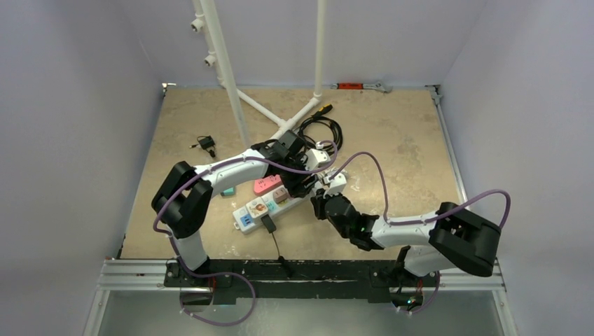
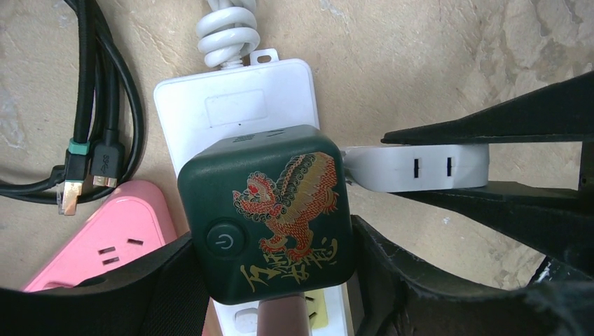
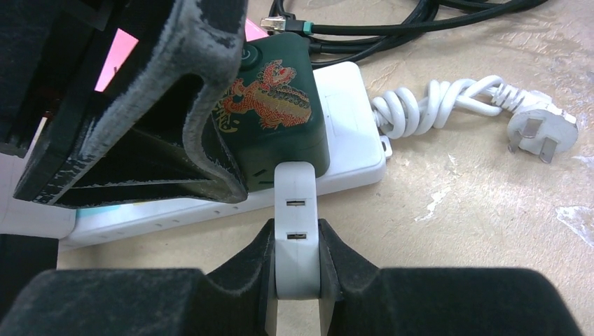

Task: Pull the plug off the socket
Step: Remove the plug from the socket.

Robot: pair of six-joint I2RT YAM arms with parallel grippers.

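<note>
Right gripper [image 3: 296, 245] clamps the white plug [image 3: 294, 189], seated in the green cube socket [image 2: 266, 203]; left gripper [image 2: 277, 280] grips that socket atop the white power strip [image 2: 238, 98].

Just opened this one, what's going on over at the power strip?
The left pincer is clamped on either side of the dark green dragon-print cube adapter, which sits on the white power strip. The right pincer is shut on the white plug that sticks out of the cube's side. The plug's end lies flush against the cube, so it looks not yet pulled free.
</note>
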